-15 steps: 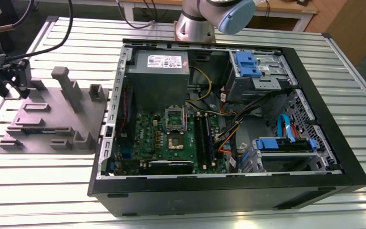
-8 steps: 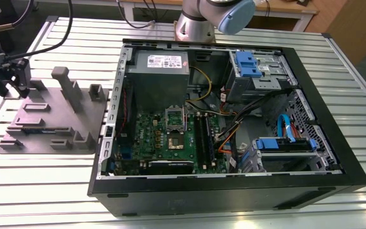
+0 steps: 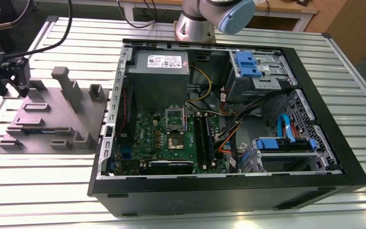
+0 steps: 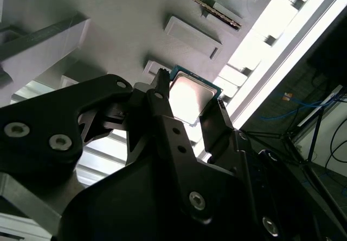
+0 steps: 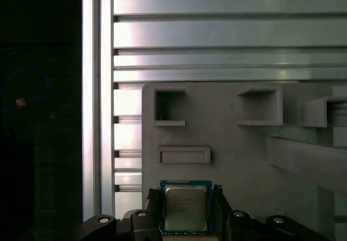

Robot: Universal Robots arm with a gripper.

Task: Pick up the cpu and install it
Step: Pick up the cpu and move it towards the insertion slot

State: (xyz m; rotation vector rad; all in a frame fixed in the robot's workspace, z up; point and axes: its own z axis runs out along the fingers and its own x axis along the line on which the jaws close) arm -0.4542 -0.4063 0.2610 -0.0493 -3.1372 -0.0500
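Note:
The cpu (image 5: 185,213), a small square chip with a silver-grey top and a thin green rim, sits between the two black fingers of my gripper (image 5: 185,193). In both wrist views the fingers press against its two opposite edges. The second wrist view has the cpu (image 4: 191,97) just over the grey moulded tray (image 4: 108,13), close to the tray's edge. In the exterior view my gripper (image 3: 8,83) hangs at the far left, over the far left corner of the tray (image 3: 55,119). The motherboard socket (image 3: 173,141) lies open in the computer case (image 3: 228,191).
The open black computer case takes up the middle and the exterior view's right. Upright posts (image 3: 65,83) rise from the tray. The arm's base (image 3: 192,26) stands behind the case. The slatted metal table (image 3: 43,191) ends close beside the tray's left edge (image 5: 97,116).

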